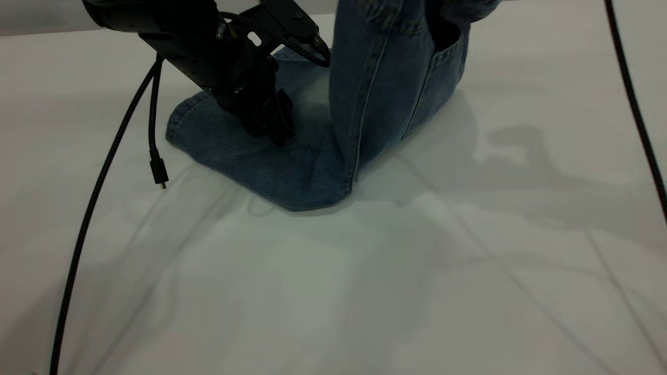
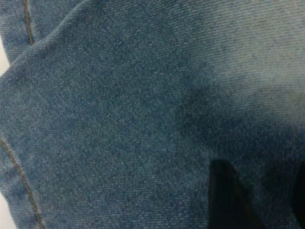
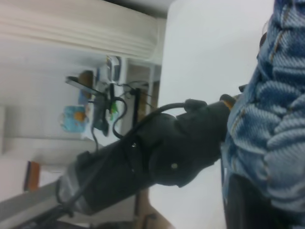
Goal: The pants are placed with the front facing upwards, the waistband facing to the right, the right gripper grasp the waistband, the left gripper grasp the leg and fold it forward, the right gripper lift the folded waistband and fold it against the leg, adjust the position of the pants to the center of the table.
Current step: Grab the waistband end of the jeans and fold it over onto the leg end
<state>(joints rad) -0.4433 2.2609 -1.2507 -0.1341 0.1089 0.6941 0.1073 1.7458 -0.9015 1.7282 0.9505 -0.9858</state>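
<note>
The blue denim pants lie partly flat on the table, leg end to the left. Their right part, with a patch pocket showing, is lifted steeply and runs out of the exterior view's top. My left gripper presses down on the flat leg; in the left wrist view its fingers stand apart on smooth denim, so it is open. The right gripper is above the exterior view's top edge. The right wrist view shows it shut on the bunched, ruffled waistband.
A loose black cable with a plug hangs from the left arm over the table's left side. Another black cable runs down the far right. The left arm shows in the right wrist view, with shelves behind it.
</note>
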